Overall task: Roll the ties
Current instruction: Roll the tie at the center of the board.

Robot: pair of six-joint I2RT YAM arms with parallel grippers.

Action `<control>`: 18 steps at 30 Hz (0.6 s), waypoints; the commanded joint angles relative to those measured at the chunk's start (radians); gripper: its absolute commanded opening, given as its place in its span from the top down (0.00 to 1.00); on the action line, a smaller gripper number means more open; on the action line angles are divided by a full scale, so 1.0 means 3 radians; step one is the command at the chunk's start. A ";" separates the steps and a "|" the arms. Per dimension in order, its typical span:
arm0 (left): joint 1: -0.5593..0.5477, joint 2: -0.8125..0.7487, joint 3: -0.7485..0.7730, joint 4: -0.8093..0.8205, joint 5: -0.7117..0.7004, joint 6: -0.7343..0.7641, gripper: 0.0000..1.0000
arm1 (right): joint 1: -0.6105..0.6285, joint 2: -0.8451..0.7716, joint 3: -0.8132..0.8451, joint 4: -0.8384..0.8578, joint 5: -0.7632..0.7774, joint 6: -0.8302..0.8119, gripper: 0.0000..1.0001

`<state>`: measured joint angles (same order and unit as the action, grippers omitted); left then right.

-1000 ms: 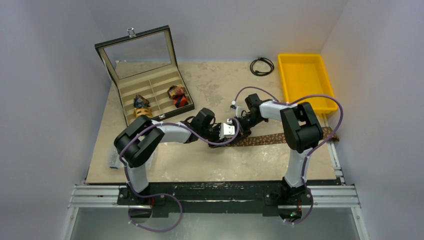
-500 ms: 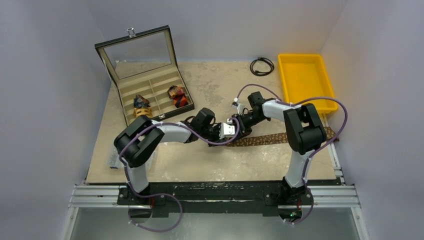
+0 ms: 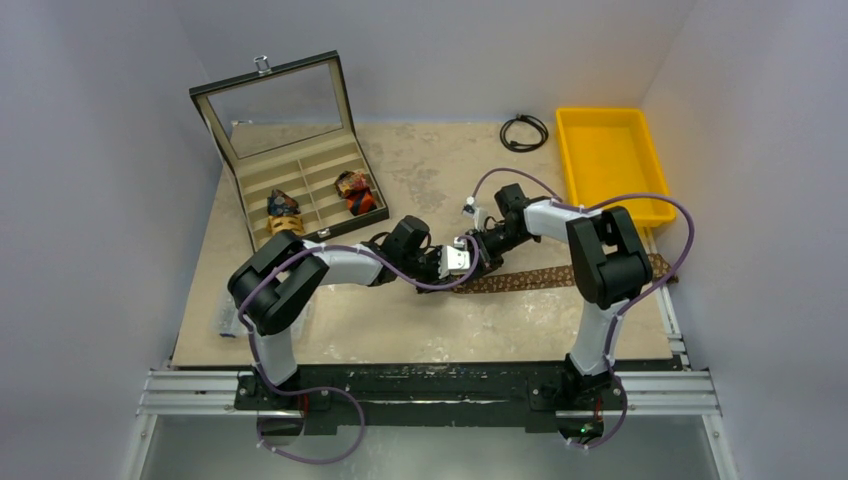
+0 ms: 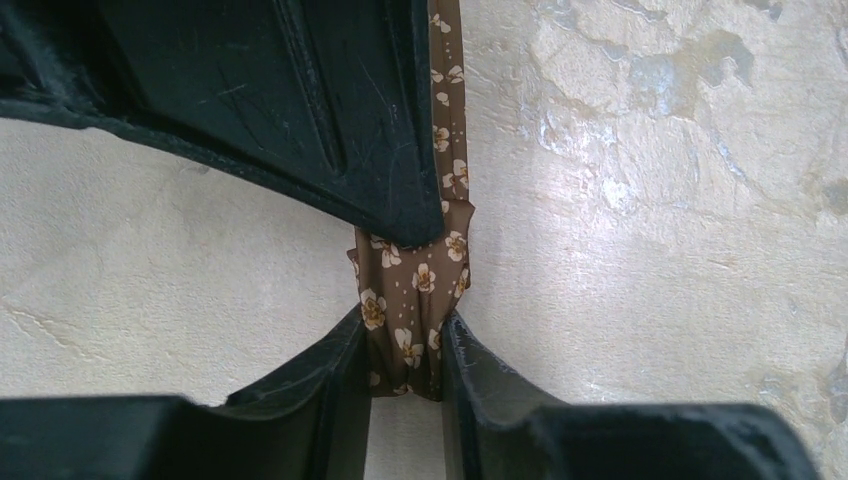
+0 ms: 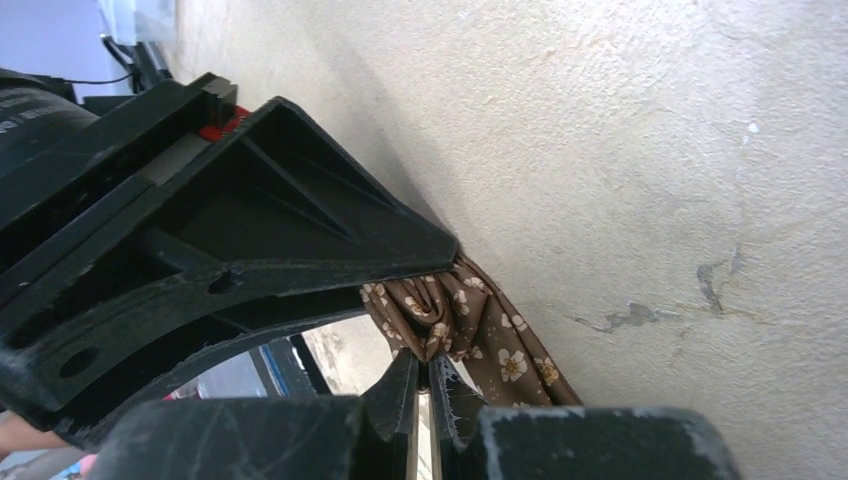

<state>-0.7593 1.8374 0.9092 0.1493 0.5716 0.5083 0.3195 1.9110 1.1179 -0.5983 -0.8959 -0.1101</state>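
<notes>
- Presently, the brown tie (image 3: 540, 276) is being stretched flat from the worktop's (image 3: 400, 330) middle toward its right edge.
- Its bunched end is being clamped by the left gripper (image 4: 405, 340).
- A fold is being pinched by the right gripper (image 5: 430, 365).

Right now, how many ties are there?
5: four rolls in the box, and the brown tie on the table, pinched by left gripper and right gripper. Arms may hide more.

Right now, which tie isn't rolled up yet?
The brown flowered tie: it lies stretched along the table, its end pinched by the left gripper and right gripper. The four other ties sit coiled in the box.
</notes>
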 commanded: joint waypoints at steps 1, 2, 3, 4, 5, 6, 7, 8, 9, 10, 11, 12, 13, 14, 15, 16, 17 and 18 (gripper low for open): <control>0.0033 -0.0015 -0.0101 -0.0250 -0.0045 -0.0040 0.70 | -0.0004 0.0057 0.0057 0.0022 0.0333 -0.0056 1.00; 0.0053 -0.0044 -0.0147 -0.0206 0.0020 -0.0049 0.65 | -0.0002 0.0068 0.0055 0.0022 0.0395 -0.0053 1.00; 0.0086 -0.0079 -0.0198 -0.0142 0.0096 -0.0069 0.60 | -0.0004 0.0083 0.0060 0.0020 0.0457 -0.0050 1.00; 0.0132 -0.0121 -0.0259 -0.0044 0.0160 -0.0102 0.55 | -0.0002 0.0098 0.0061 0.0014 0.0492 -0.0052 1.00; 0.0171 -0.0168 -0.0338 0.0097 0.0203 -0.0149 0.50 | -0.0001 0.0117 0.0062 0.0002 0.0533 -0.0056 1.00; 0.0203 -0.0210 -0.0407 0.0231 0.0246 -0.0184 0.48 | -0.0003 0.0133 0.0056 -0.0012 0.0576 -0.0071 1.00; 0.0236 -0.0256 -0.0472 0.0371 0.0257 -0.0232 0.45 | -0.0002 0.0143 0.0050 -0.0017 0.0614 -0.0085 1.00; 0.0259 -0.0279 -0.0517 0.0474 0.0261 -0.0279 0.43 | -0.0004 0.0144 0.0033 -0.0013 0.0657 -0.0099 1.00; 0.0275 -0.0288 -0.0543 0.0549 0.0266 -0.0314 0.42 | -0.0002 0.0149 0.0015 -0.0001 0.0697 -0.0108 1.00; 0.0285 -0.0288 -0.0558 0.0602 0.0278 -0.0332 0.41 | -0.0001 0.0154 0.0001 0.0014 0.0721 -0.0113 1.00; 0.0286 -0.0276 -0.0559 0.0633 0.0290 -0.0343 0.40 | -0.0005 0.0161 0.0001 0.0022 0.0735 -0.0111 1.00; 0.0286 -0.0258 -0.0557 0.0671 0.0295 -0.0349 0.40 | -0.0003 0.0168 0.0004 0.0032 0.0746 -0.0105 1.00; 0.0286 -0.0235 -0.0547 0.0718 0.0299 -0.0386 0.39 | -0.0002 0.0177 0.0010 0.0043 0.0751 -0.0098 1.00; 0.0283 -0.0206 -0.0528 0.0761 0.0309 -0.0431 0.39 | 0.0003 0.0184 0.0010 0.0057 0.0759 -0.0088 1.00; 0.0276 -0.0186 -0.0500 0.0791 0.0318 -0.0483 0.39 | 0.0004 0.0189 0.0011 0.0076 0.0756 -0.0084 1.00; 0.0265 -0.0160 -0.0472 0.0831 0.0326 -0.0533 0.39 | 0.0000 0.0190 0.0008 0.0088 0.0759 -0.0085 1.00; 0.0250 -0.0131 -0.0439 0.0867 0.0343 -0.0595 0.39 | 0.0002 0.0195 0.0002 0.0107 0.0764 -0.0081 1.00; 0.0228 -0.0099 -0.0400 0.0918 0.0351 -0.0655 0.38 | 0.0007 0.0200 -0.0012 0.0127 0.0767 -0.0076 1.00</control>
<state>-0.6819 1.7779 0.7551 0.3298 0.6407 0.3908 0.3187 1.9423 1.1183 -0.6025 -0.7780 -0.1078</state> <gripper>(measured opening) 0.609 0.009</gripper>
